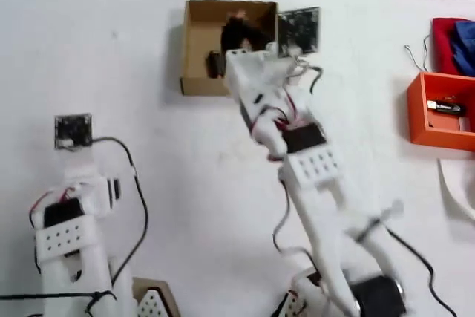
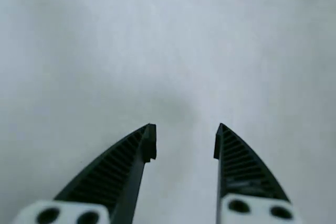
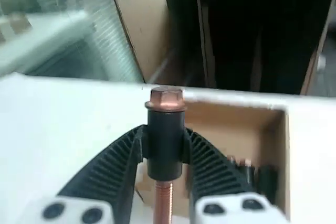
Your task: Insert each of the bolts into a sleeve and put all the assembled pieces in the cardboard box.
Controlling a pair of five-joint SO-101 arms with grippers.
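While clamped on a black sleeve (image 3: 165, 156), holds it upright in the right gripper (image 3: 164, 131), ribbed fingers (image 3: 121, 166) pressed against both its sides. Carries a copper bolt (image 3: 166, 99) through that sleeve, hexagonal head seated on the top end, threaded shank poking out underneath between the fingers. Hangs over the open cardboard box (image 1: 194, 42), toward the side nearer the orange tray (image 1: 419, 120), with the right arm (image 1: 315, 165) stretched out to it from the near edge of the white table (image 1: 148, 183). Inside the box, against one corner: at least two dark assembled pieces (image 3: 247, 169) with copper heads, lying close together, exact count hard to tell.

On the other side, spread moderately apart and gripping nothing: left gripper (image 2: 184, 142), pointed down at bare table. Sits near the front left corner, left arm (image 1: 63, 235) folded back, well apart from the box.

Along the far right of the table: the orange tray with a small dark object (image 1: 445, 107) in it, and red and blue cloth (image 1: 449, 38) just behind.
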